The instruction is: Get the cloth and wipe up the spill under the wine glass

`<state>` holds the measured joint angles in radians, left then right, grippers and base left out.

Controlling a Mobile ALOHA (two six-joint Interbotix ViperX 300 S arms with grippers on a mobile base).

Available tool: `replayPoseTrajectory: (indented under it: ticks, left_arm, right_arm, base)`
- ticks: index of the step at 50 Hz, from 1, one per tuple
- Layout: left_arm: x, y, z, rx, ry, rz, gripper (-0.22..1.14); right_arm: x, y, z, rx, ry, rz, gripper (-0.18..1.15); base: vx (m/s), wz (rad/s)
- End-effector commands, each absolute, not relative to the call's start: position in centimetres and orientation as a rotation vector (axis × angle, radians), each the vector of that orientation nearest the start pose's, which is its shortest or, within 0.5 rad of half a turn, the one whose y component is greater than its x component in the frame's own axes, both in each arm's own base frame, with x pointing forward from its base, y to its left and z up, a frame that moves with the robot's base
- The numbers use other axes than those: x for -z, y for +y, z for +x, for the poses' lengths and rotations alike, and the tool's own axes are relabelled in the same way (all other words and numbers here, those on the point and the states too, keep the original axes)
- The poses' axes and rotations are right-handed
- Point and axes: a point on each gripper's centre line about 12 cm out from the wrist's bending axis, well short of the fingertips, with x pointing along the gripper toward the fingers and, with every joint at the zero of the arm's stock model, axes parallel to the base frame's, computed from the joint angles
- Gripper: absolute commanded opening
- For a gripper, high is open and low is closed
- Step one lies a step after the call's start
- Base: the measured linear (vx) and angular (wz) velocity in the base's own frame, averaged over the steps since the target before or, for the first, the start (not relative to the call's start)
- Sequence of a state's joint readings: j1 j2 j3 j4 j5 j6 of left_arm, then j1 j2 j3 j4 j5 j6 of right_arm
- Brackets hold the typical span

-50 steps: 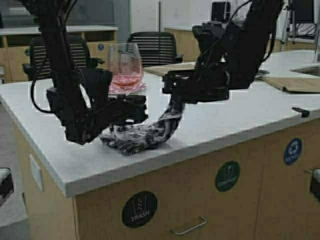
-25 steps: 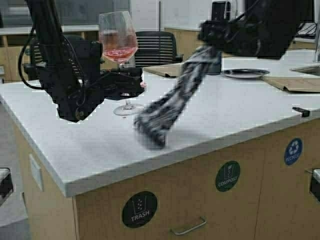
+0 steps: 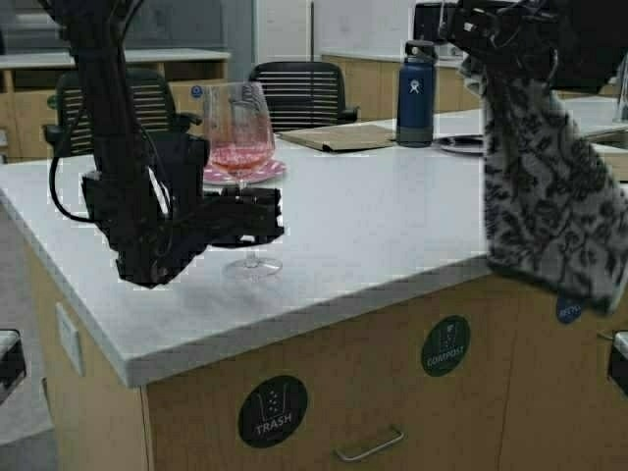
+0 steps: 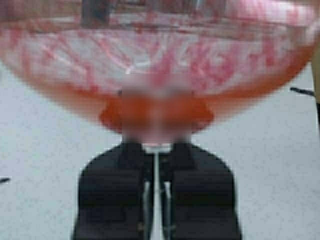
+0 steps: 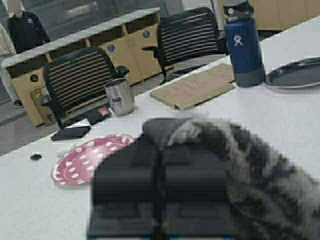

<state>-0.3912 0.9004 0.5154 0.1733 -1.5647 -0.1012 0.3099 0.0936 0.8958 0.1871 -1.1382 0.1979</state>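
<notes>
The wine glass [image 3: 238, 128] stands upright with pink liquid in its bowl, and its round foot [image 3: 252, 267] is at or just above the white counter [image 3: 373, 226]. My left gripper [image 3: 263, 210] is shut on its stem; the left wrist view shows the bowl [image 4: 160, 60] right above the closed gripper [image 4: 157, 150]. My right gripper [image 3: 471, 39] is raised at the far right and shut on the cloth [image 3: 549, 196], which hangs limp past the counter's front edge. The cloth also shows in the right wrist view [image 5: 260, 170], draped over the gripper [image 5: 160, 140].
A pink dotted plate [image 3: 245, 173] lies behind the glass. A dark blue bottle [image 3: 415, 93], a cardboard sheet [image 3: 339, 137] and a dark plate [image 3: 461, 144] sit at the back. A steel cup [image 5: 119, 96] and chairs [image 3: 299, 93] stand beyond.
My right gripper has lifted the cloth off the counter and swung it up and to the right. My left gripper raised the glass, then lowered it to the counter again.
</notes>
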Motion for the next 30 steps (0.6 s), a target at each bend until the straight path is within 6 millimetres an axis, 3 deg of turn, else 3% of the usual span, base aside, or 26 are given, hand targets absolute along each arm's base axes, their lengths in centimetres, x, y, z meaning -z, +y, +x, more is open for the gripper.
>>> replayPoseTrajectory:
  ticks: [1,20,30]
  left_arm:
    - [0.6,-18.7,39.7,0.576,-0.152,-0.117,0.26]
    - [1.9,-18.7,39.7,0.569,-0.149,-0.071,0.83]
    - [1.9,-18.6,39.5,0.567,-0.159,-0.041,0.94]
  right_arm:
    - [-20.1,9.4,35.5,-0.169,-0.169,0.317,0.06]
    - [-20.1,9.4,35.5,-0.171,-0.169,0.316,0.06]
    - [-20.1,9.5,35.5,-0.173,-0.167,0.316,0.06]
  base:
    - [0.00,0.00]
    - [0.00,0.00]
    - [0.00,0.00]
